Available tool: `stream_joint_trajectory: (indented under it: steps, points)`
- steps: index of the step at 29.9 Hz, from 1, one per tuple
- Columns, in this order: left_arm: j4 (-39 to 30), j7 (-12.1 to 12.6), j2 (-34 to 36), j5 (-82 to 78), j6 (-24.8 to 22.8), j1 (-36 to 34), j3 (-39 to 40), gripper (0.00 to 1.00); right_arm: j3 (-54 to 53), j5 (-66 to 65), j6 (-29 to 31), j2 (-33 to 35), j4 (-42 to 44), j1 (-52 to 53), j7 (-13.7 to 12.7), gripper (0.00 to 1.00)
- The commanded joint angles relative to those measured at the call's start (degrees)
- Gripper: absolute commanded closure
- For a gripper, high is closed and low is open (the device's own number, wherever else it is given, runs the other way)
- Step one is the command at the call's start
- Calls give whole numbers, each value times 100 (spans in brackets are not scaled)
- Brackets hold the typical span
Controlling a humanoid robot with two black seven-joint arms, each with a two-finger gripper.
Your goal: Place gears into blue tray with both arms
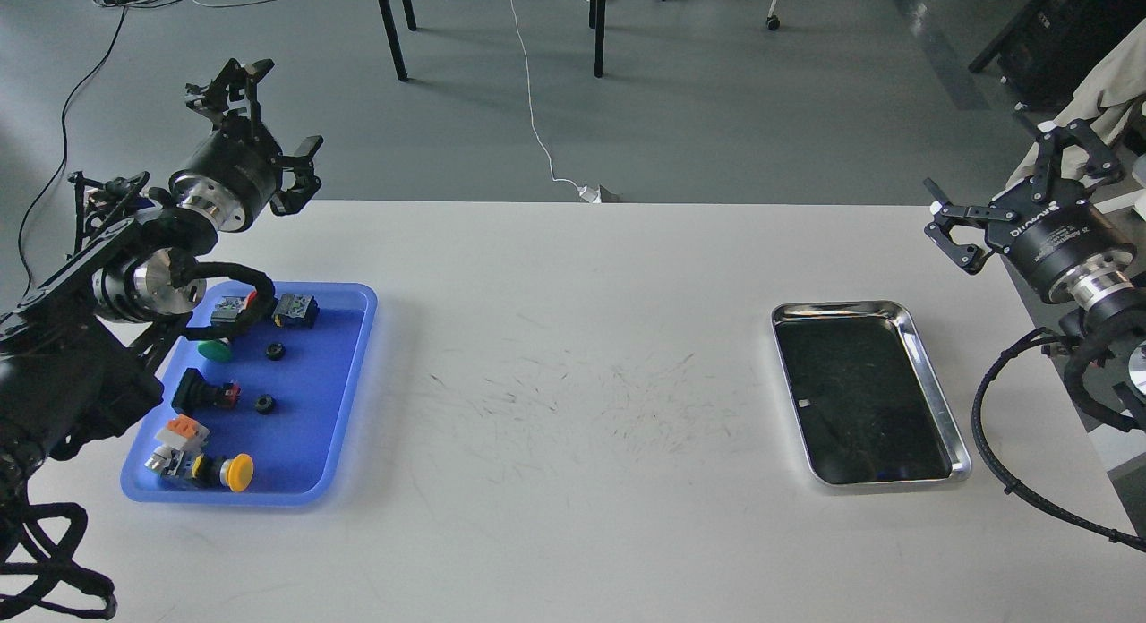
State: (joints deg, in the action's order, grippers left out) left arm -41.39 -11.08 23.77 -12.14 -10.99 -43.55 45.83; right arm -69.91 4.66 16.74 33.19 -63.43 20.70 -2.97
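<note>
The blue tray lies at the table's left side. Two small black gears rest inside it, one near the middle and another a little nearer to me. My left gripper is raised above the table's far left edge, beyond the tray, fingers spread open and empty. My right gripper hangs at the far right, above the table's edge, also open with nothing between its fingers.
Several push-button switches with green, yellow and orange parts share the blue tray. A shiny steel tray with a dark bottom sits at the right. Chair legs and cables lie on the floor beyond the table.
</note>
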Motion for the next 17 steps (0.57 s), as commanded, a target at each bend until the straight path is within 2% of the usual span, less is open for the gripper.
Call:
stream_joint_trajectory:
  steps: [1,17]
  points:
    - [-18,-219,-65,1,-17,65,119,2,-31,201,4,-5,50,22,-221,2]
    - [9,-237,-48,9,10,285,110,2,-23,210,31,-76,94,-31,-169,1]
